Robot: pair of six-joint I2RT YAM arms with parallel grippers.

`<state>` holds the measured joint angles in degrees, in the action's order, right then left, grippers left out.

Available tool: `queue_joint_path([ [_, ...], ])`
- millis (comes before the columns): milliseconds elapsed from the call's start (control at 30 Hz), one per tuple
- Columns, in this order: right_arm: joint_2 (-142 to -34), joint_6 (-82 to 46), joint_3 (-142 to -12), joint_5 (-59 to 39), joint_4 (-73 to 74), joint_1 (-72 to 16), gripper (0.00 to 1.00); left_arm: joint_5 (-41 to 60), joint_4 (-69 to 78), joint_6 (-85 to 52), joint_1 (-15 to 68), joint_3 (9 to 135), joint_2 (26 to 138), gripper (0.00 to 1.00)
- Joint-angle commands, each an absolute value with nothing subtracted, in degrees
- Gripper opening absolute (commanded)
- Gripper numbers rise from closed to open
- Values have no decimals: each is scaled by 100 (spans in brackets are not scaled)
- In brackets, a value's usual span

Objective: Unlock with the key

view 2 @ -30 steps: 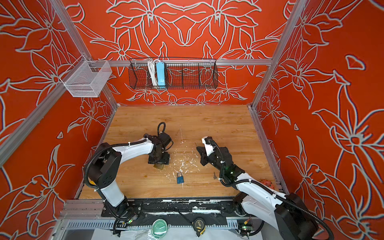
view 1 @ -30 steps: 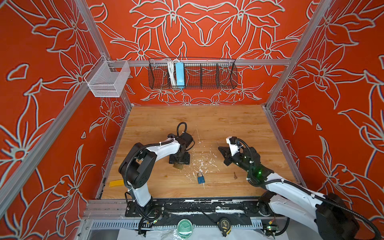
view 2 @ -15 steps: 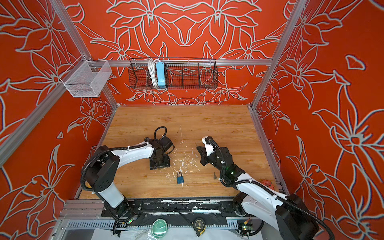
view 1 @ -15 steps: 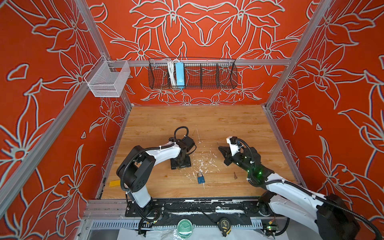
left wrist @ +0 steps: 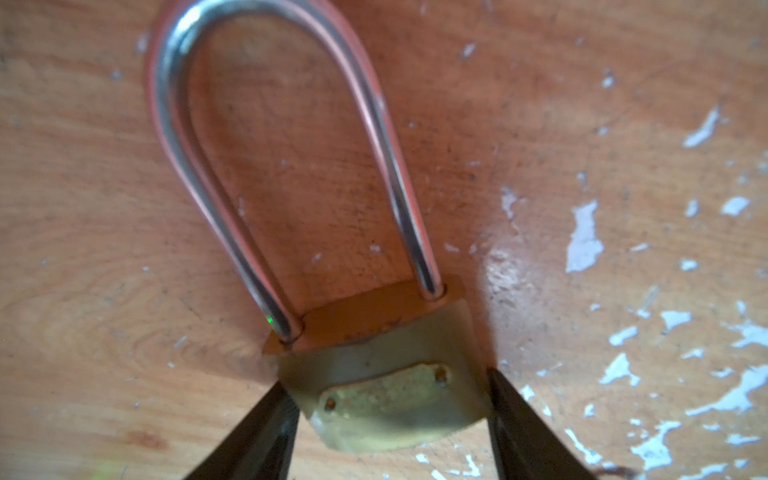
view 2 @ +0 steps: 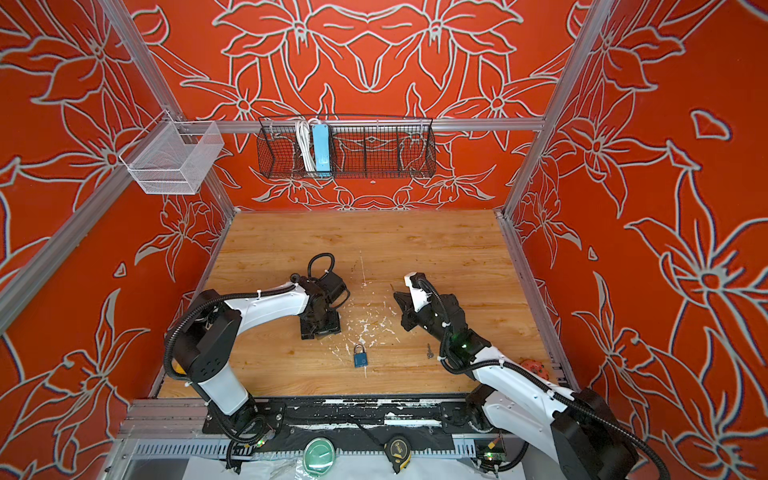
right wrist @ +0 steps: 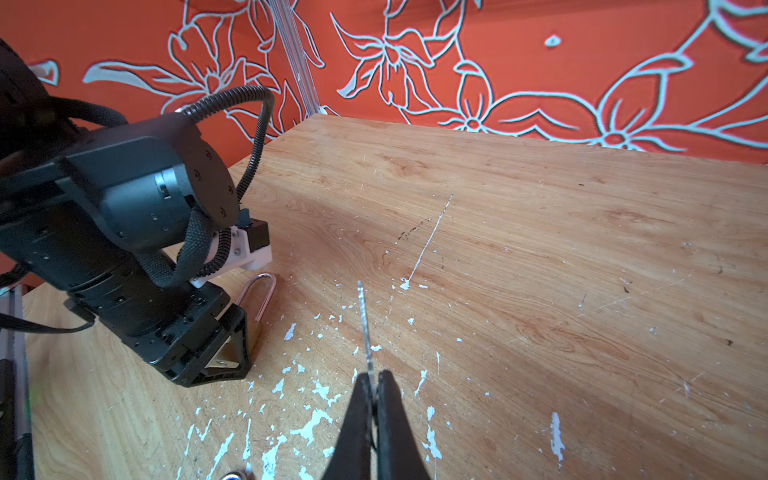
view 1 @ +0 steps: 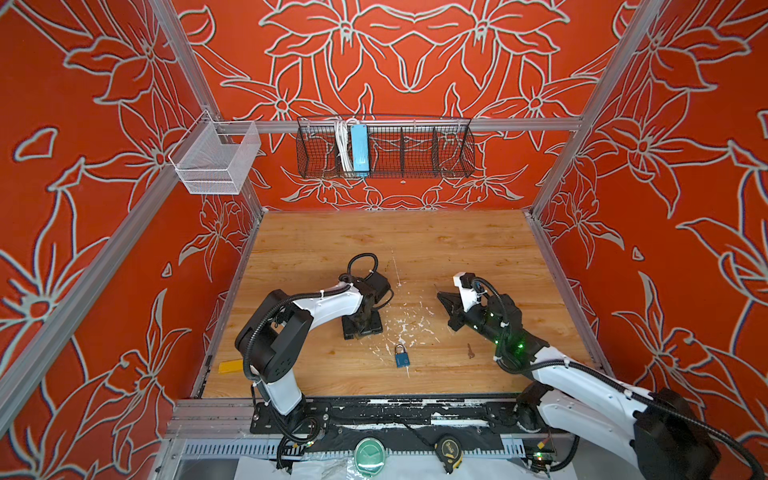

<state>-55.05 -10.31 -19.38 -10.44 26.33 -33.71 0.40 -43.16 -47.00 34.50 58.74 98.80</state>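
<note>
Left hand points down at left-centre of the counter, fingers spread, straddling the body of a brass padlock that lies flat, tips right at its sides. Blue padlock lies flat mid-counter, near edge. Right hand, right of centre, is pressed together, pinching a key, blade sticking out past the tips. Second key lies loose right of the blue padlock.

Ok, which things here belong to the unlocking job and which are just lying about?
In use: brass padlock between the jaws of the left gripper; key pinched in the right gripper.
Lying about: blue padlock, loose key, tape measure, green disc, yellow block, power strip in wire basket.
</note>
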Motion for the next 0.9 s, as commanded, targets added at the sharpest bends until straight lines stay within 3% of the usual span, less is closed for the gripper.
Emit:
queue_joint_path([
  [0,-5474,-897,-1908,-900,2687,-3344,0,-72,-4359,-4860,3445,5886,10210,68],
  [167,-5582,-905,-1942,-958,2716,-3331,0,-65,-4385,-4969,3445,5871,10224,67],
  [333,-5607,-923,-1951,-984,2737,-3324,0,-202,-4321,-5184,3430,5747,10042,73],
  [867,-5566,-906,-1951,-967,2655,-3314,0,-225,-3779,-6179,3174,5551,9961,74],
])
